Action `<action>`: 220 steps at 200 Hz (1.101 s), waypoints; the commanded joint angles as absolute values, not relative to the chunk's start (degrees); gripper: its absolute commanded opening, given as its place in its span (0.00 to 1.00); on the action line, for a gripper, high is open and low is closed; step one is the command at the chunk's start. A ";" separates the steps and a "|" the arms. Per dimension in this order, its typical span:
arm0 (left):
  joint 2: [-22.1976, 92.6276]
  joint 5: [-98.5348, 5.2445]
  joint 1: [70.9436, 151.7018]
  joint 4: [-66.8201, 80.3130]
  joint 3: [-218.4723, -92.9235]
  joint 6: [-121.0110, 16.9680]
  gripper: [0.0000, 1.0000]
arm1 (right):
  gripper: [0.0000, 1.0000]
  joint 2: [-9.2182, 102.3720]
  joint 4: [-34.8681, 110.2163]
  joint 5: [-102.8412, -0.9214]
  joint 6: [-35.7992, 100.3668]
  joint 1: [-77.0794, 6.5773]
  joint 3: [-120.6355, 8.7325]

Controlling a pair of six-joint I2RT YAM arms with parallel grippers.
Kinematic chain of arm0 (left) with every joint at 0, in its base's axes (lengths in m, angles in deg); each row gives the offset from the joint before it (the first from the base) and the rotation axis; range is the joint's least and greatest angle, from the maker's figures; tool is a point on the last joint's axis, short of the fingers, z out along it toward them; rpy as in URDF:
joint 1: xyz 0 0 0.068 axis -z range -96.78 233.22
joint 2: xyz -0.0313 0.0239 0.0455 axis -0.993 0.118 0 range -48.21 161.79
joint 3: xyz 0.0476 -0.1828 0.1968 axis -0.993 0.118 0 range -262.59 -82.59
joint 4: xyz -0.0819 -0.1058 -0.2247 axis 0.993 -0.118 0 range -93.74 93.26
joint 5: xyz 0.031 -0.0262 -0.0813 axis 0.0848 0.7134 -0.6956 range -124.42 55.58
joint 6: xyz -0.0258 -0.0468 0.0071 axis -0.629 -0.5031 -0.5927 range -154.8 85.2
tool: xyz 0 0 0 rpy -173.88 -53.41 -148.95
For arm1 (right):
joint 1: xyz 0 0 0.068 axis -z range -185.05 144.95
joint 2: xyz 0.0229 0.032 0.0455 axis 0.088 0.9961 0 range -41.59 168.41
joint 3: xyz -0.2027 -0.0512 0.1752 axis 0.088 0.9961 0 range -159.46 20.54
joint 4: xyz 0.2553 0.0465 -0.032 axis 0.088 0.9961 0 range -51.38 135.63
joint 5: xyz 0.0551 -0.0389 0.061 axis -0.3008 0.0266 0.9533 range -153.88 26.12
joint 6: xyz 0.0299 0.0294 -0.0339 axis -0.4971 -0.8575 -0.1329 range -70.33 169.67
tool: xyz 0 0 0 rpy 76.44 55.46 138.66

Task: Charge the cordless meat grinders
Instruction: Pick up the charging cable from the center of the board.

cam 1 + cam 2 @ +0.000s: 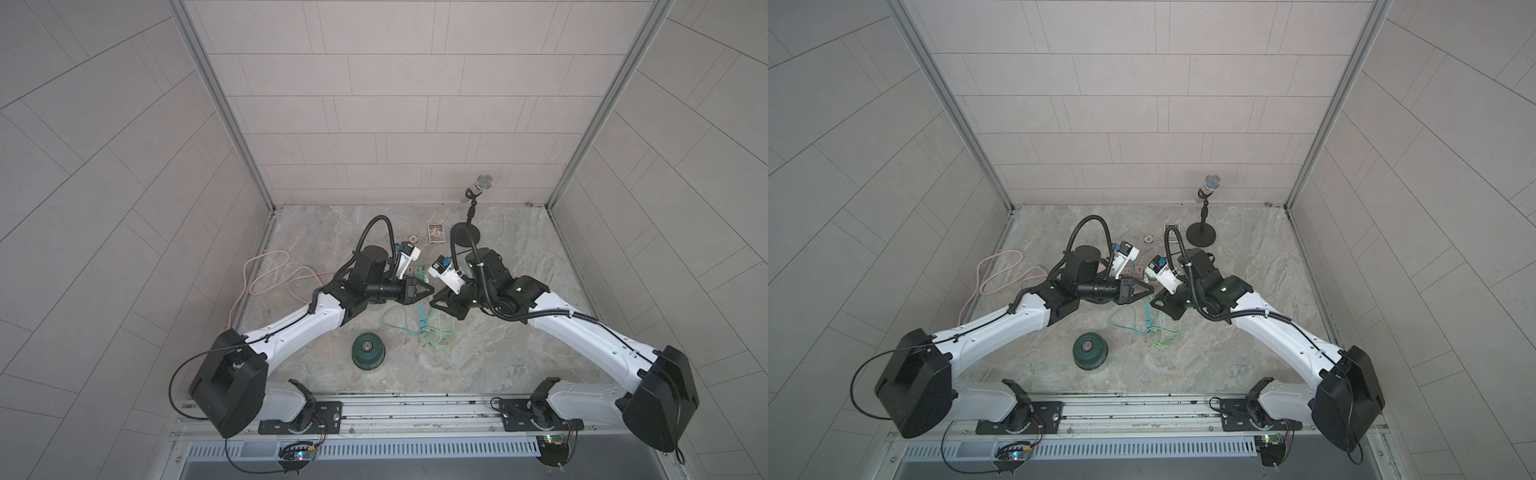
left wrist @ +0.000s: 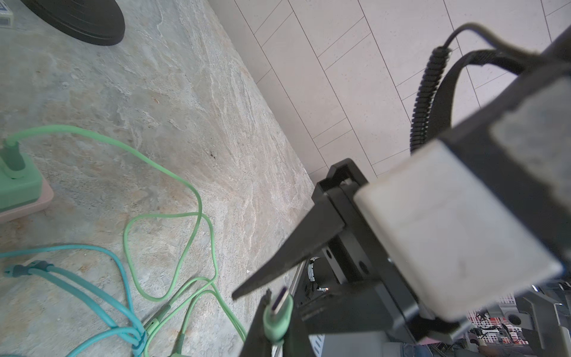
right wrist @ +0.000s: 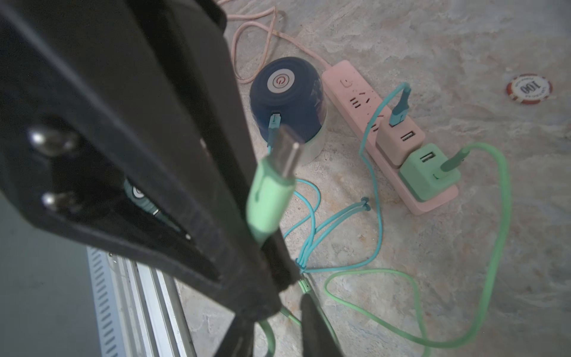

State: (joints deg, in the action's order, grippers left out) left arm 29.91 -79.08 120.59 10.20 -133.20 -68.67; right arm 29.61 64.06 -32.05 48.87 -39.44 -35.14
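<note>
About half done, by my reading. The blue grinder [image 3: 287, 99] stands just beside the pink strip [image 3: 349, 86], and the blue cable [image 3: 374, 185] runs from the pink adapter [image 3: 398, 139] on the strip into a port low on the grinder's side, so that one looks connected. In both top views the left arm hides it.

The green grinder [image 1: 368, 350] has no cable. It sits alone near the front edge of the bench [image 1: 478, 353], well apart from both pincers, and its port is not in view.

The green cable [image 3: 500, 216] is plugged into the green adapter [image 3: 423, 182] on the strip. Its free plug [image 3: 272, 191] is up off the bench, metal tip bare, right where the two pincers meet above the tangle of cables.

The left pincer [image 1: 430, 289] has its jaws narrow around the plug's sleeve. The right pincer [image 1: 434, 296] is open.

What is left: settle the plug in one firm grip, carry it to the green grinder, find the port and push it home, likely with the other pincer steadying the unit
</note>
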 commanded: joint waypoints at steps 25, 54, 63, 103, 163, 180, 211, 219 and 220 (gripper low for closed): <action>28.18 -79.25 119.92 9.38 -134.62 -69.08 0.13 | 0.10 28.59 66.78 -29.12 52.00 -39.81 -36.36; 26.58 -81.51 117.70 8.35 -134.21 -68.91 0.31 | 0.10 28.14 71.61 -26.68 55.23 -39.78 -37.07; 25.82 -82.38 116.71 8.11 -133.93 -68.69 0.35 | 0.09 28.16 72.84 -25.38 56.03 -39.77 -37.33; 24.28 -89.56 113.10 8.27 -132.63 -66.61 0.47 | 0.09 29.72 76.13 -20.79 56.37 -39.77 -39.62; 22.26 -94.38 111.31 1.11 -131.71 -64.37 0.49 | 0.09 29.19 76.51 -23.61 55.20 -39.09 -42.37; 20.54 -92.95 110.29 0.12 -130.76 -65.42 0.49 | 0.09 28.51 76.65 -23.72 55.08 -38.56 -42.40; 18.03 -91.64 108.24 -2.15 -128.91 -66.38 0.48 | 0.09 27.54 76.89 -23.71 54.60 -38.10 -42.04; 17.64 -91.63 108.24 -2.02 -128.29 -66.91 0.48 | 0.09 27.29 76.91 -23.71 54.44 -38.01 -41.82; 17.63 -91.63 108.26 -1.93 -128.20 -66.94 0.48 | 0.09 27.26 76.93 -23.71 54.43 -38.01 -41.80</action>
